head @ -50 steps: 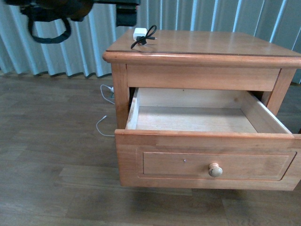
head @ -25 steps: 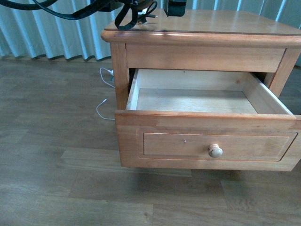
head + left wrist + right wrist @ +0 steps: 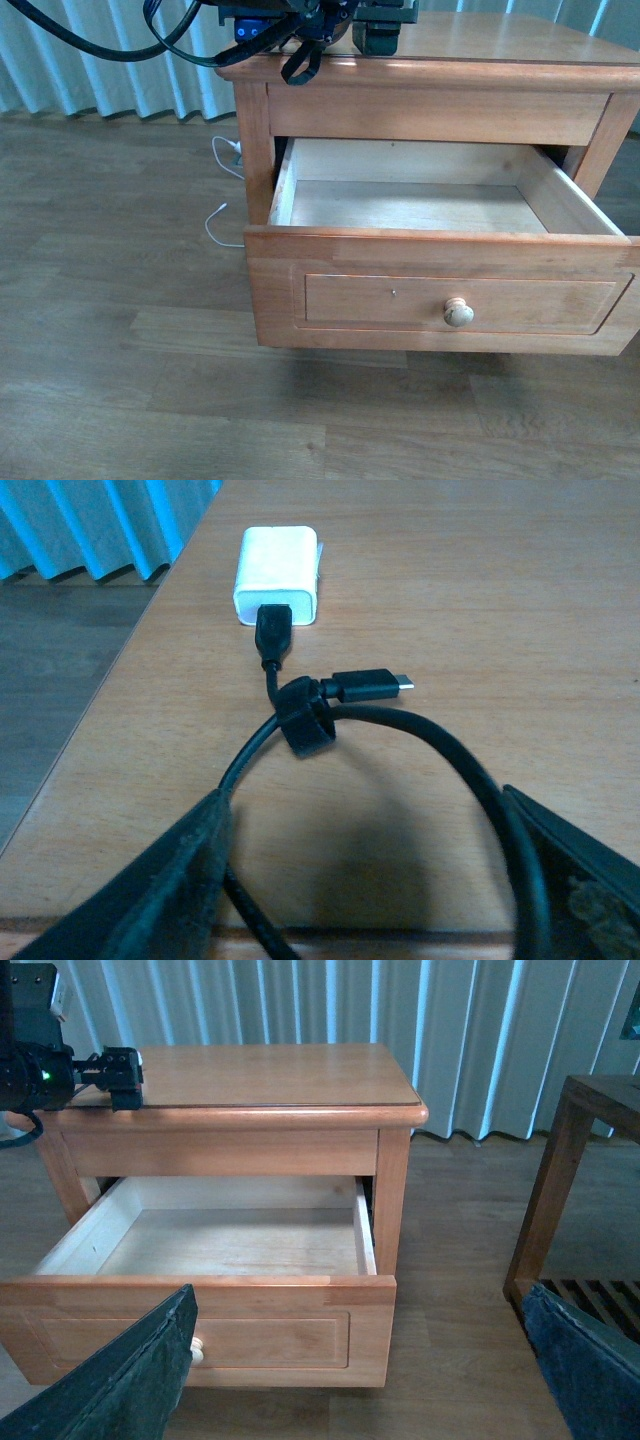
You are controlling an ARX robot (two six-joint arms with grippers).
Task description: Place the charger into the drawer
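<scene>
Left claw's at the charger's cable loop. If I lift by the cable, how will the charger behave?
The charger looks small and boxy, so probably light. Its cable is thin and looped, likely floppy, so the body would probably dangle and swing. The smooth white casing may slide on the polished tabletop if nudged.

Left hand (image 3: pixel 362 810) moved. Second ago it sat at 11 o'clock corner of front view, clear of worktop (image 3: pixel 480 45). Now at 12 o'clock, over worktop's front-left corner. Its black cables (image 3: pixel 90 40), earlier hanging before curtain (image 3: pixel 100 85), now loop over worktop edge. Charger (image 3: pixel 277 575), earlier plain in front view, now hidden there behind hand; we see it only from left wrist. Our front view shifted too: worktop edge climbed toward 12, drawer (image 3: pixel 440 300) front and knob (image 3: pixel 458 313) sit higher in frame.
</scene>
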